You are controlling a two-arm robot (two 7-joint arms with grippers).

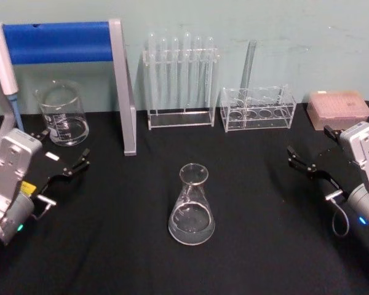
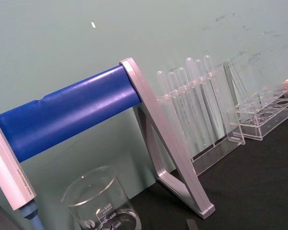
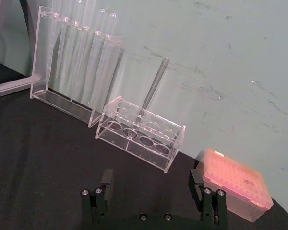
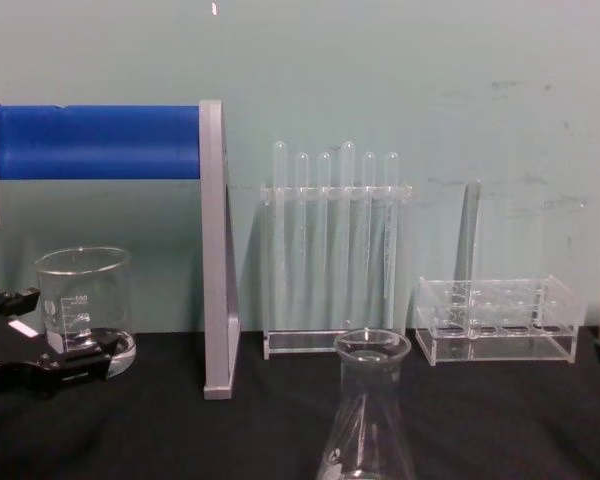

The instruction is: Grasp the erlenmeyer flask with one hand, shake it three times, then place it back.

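The erlenmeyer flask is clear glass and stands upright on the black table, midway between my two arms; its neck and rim rise at the bottom of the chest view. My left gripper hovers open at the left, well apart from the flask, and appears at the left edge of the chest view in front of the beaker. My right gripper is at the right edge, also open and far from the flask. Its two fingers stand wide apart in the right wrist view with nothing between them.
A glass beaker stands back left under a blue bar on a grey frame. A tall test tube rack, a low clear rack with a glass rod and a pink tip box line the back wall.
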